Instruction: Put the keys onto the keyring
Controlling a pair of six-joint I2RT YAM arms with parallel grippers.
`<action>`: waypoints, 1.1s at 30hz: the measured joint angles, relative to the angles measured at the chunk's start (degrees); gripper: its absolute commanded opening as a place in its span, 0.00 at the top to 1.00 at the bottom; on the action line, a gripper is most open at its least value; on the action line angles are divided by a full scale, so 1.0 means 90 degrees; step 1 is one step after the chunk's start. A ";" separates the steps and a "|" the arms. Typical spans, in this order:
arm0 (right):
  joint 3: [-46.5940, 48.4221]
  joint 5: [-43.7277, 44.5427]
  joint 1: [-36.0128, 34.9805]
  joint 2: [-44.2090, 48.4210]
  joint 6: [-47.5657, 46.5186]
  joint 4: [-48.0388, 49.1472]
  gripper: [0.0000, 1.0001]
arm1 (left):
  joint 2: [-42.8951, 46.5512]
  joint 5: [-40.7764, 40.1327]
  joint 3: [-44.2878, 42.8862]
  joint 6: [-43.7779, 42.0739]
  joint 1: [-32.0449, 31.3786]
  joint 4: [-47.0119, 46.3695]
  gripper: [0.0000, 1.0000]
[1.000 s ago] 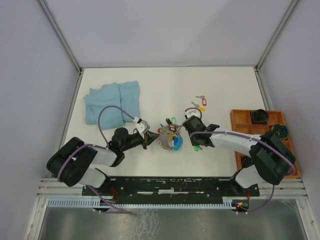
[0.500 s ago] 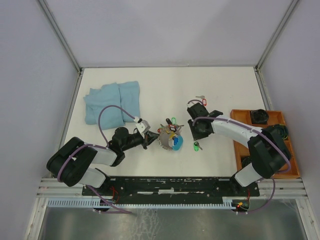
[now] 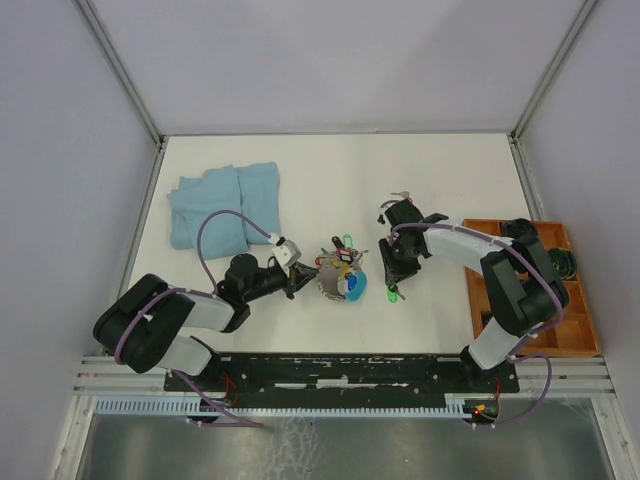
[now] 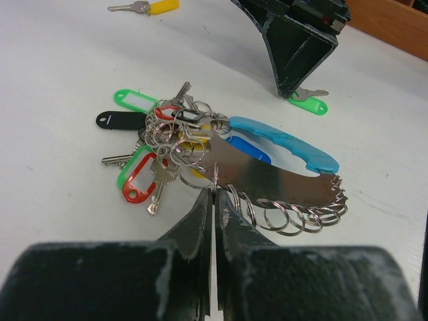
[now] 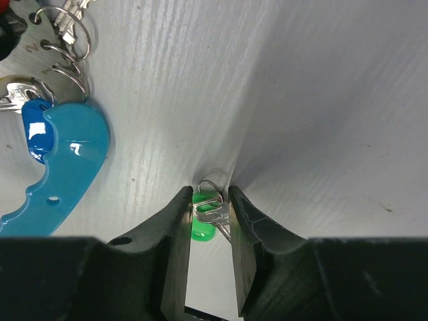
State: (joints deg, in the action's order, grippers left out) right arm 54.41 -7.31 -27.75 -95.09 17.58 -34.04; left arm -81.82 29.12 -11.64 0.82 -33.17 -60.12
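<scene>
— See the left gripper [image 4: 212, 195]? Open or shut?
— Shut tight. Pinching the near edge of the keyring [image 4: 267, 175], right on the thin shiny plate.
— And on that plate?
— Lots of little wire rings along the round edge, plus a blue handle [image 4: 287, 142] on the far side. Held tilted, its near edge raised off the white table [image 3: 330, 170].
— Any keys on it?
— Yes, a bunch of keys [image 4: 164, 137], heaped at the left end as seen from the left wrist. Tags in green, black, red and yellow. Hooked through small rings and all tangled, so hard to count.
— Now the right gripper [image 5: 210, 200]. Shut too?
— No. Spread a little, pointing down at the table, just right of the keyring in the top view.
— Anything between the fingers?
— A loose green key [image 5: 207, 219]. Flat on the table, with one finger on each side. Very close to both fingers; cannot tell if touching.
— More loose keys?
— One yellow key [image 4: 148, 7], farther back on the table, well apart from the keyring.
— Anything else around?
— A blue cloth [image 3: 225, 205], folded, at the back left. An orange tray [image 3: 572, 338] with little boxes inside, at the right edge.
</scene>
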 measured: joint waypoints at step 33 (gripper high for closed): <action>0.0000 -0.0765 0.0019 0.0165 -0.0182 0.0039 0.83 | 0.0000 0.0134 -0.0049 0.0000 0.0000 0.0058 0.97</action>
State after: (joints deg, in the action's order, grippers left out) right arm 54.41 -14.20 -27.57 -93.60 15.94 -33.69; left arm -81.82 30.33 -12.08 0.82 -33.17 -59.59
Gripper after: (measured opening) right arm 0.170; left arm 0.043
